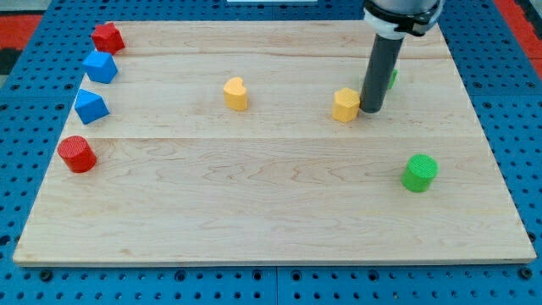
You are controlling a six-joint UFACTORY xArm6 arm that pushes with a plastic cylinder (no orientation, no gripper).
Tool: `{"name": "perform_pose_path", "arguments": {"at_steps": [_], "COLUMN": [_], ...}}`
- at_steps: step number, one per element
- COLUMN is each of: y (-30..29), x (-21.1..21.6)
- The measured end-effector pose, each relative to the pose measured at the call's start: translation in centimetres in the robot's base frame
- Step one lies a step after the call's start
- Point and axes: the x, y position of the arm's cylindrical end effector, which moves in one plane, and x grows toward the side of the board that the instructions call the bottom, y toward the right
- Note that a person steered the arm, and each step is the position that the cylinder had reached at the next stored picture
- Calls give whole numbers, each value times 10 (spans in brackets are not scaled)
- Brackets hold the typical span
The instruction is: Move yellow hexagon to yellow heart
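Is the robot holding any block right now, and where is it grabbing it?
Nothing is held. My tip only stands against the yellow hexagon on its side toward the view's right.

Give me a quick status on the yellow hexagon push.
My tip against the hexagon's right side. Heart to the view's left, apart from hexagon. No blocks between them.

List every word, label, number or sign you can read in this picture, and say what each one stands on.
None: no readable text shows in this view.
The board, the yellow hexagon, the yellow heart and the other blocks are plain.
My tip, beside the hexagon on the view's right, carries no marking either.
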Motion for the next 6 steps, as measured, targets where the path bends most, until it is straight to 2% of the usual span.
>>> {"name": "perform_pose_path", "arguments": {"at_steps": [4,6], "y": [-105,-120], "x": [-15,-38]}}
